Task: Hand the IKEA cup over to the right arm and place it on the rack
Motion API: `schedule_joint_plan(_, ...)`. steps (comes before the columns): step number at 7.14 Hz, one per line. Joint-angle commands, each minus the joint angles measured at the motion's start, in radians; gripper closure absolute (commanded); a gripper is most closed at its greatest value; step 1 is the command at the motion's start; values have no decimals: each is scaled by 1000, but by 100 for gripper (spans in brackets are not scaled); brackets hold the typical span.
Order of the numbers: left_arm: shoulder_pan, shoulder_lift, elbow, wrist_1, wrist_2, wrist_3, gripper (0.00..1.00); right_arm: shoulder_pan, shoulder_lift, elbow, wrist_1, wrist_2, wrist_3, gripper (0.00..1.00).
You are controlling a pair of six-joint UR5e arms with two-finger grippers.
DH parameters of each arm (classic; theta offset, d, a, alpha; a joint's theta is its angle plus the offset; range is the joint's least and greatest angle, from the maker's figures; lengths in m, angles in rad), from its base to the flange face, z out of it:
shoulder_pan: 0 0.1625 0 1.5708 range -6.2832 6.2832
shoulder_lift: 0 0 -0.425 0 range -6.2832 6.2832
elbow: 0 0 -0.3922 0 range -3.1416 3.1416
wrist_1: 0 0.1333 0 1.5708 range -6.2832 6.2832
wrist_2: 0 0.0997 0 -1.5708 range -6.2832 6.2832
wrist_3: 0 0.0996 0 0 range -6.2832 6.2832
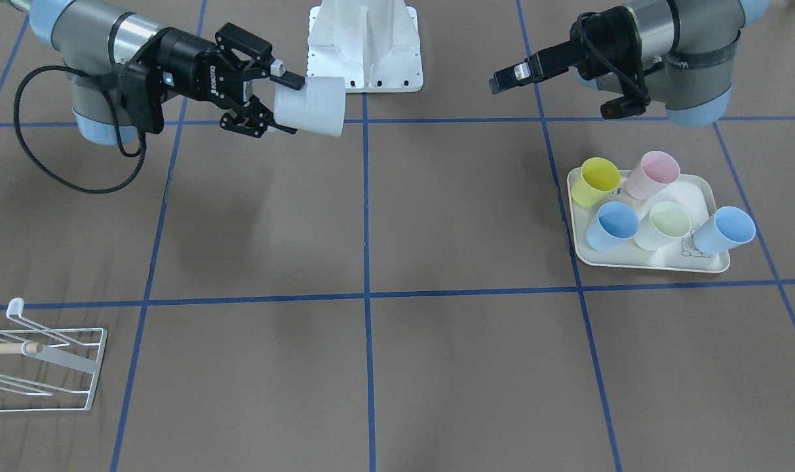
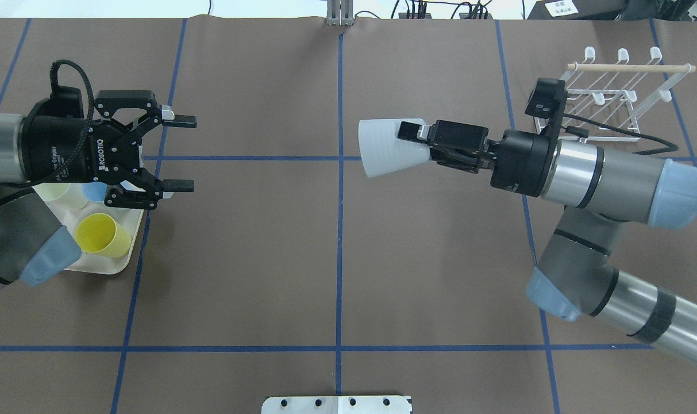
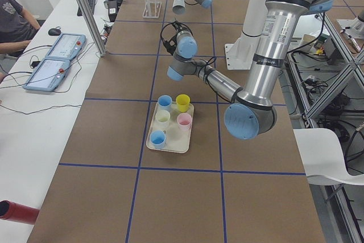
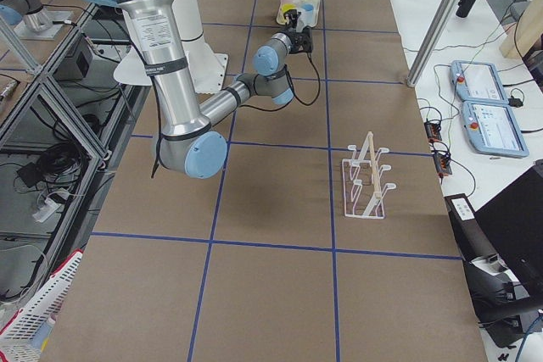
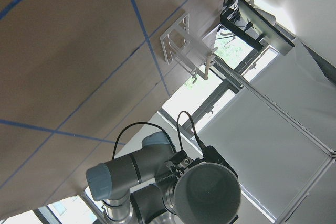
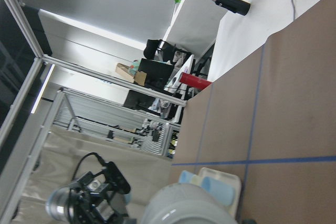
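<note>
Right tool [image 1: 287,103] clamps the white IKEA cup [image 2: 382,148] by its narrow base end, cup sideways in the air over the tabletop [image 2: 239,259] middle, rack [image 2: 607,106] at 3 o'clock of it overhead, left tool [image 2: 183,153] wide open and empty; the taper may let the cup slip out mid-swing.
</note>
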Motion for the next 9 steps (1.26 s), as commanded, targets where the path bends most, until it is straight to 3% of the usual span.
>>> schedule_joint_plan(1,-70,2,4,279,-74,310,0,269,-38,28,-236,277,-121,79)
schedule_joint_plan(2,-84,2,6,373,-73,403,0,407,-37,46,-392,425,-191,80)
schedule_joint_plan(3,-111,2,4,457,-74,466,0,466,-45,95,-580,493,-287,84)
schedule_joint_plan(7,-176,4,-11,806,-77,757,0,597,-68,163,-1188,496,-847,88)
schedule_joint_plan(9,-178,4,-9,857,-74,821,0,614,-69,167,-1405,497,-981,88)
